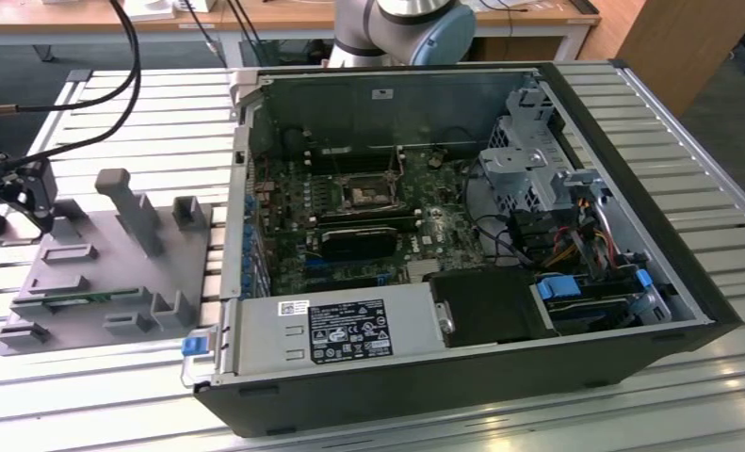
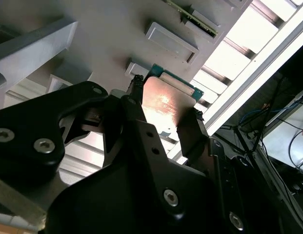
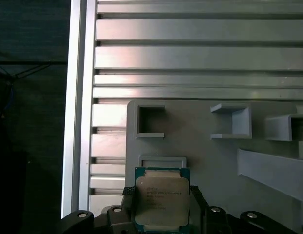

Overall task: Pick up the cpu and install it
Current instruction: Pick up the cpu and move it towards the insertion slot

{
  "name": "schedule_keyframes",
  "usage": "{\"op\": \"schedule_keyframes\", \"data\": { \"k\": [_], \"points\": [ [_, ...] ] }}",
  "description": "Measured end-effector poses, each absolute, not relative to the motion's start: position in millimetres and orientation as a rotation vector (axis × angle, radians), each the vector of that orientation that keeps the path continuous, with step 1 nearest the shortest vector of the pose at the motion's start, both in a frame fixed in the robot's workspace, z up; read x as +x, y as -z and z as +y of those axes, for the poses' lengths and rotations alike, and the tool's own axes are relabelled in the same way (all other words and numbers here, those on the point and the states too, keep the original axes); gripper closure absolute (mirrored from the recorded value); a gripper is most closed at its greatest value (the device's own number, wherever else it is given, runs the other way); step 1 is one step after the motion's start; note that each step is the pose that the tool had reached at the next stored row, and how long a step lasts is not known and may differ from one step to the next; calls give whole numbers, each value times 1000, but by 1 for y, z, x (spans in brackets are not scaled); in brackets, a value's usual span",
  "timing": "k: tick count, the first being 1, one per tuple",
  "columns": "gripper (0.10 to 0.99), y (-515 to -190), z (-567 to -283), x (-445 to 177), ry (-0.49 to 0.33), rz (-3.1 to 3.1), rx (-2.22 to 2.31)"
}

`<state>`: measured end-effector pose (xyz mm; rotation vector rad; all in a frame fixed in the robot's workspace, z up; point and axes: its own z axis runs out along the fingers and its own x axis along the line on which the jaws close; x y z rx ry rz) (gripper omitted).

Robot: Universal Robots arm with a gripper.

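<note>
The cpu [image 3: 162, 201], a flat square chip with a shiny metal top and a green edge, sits between the two black fingers [image 3: 128, 201] of my gripper [image 3: 162, 195]. The fingers press on its two opposite sides. In the second wrist view the cpu [image 2: 166, 103] reflects light, with the gripper [image 2: 165, 109] closed around it. It hangs over a shallow square recess [image 3: 162, 161] of the grey holder block [image 3: 210, 151]. In the exterior view the gripper [image 1: 23, 202] is at the far left, over the holder block [image 1: 108, 273]. The black-framed socket [image 1: 369, 193] lies on the green board inside the open computer case [image 1: 673, 235].
The holder block carries upright posts [image 1: 131, 202] and several small pockets. The case stands to the exterior view's right of it on a ribbed aluminium table [image 1: 96, 405], with a power supply [image 1: 334, 330], drive cage [image 1: 529, 151] and loose cables [image 1: 574, 235] inside. Black cables [image 1: 121, 85] hang at the left.
</note>
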<state>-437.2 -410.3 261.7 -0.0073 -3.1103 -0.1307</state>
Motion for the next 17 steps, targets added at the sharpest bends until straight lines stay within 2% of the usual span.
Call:
{"op": "schedule_keyframes", "data": {
  "k": [17],
  "points": [
    [557, -273, -406, -437, 131, -3111, -7]
  ]
}}
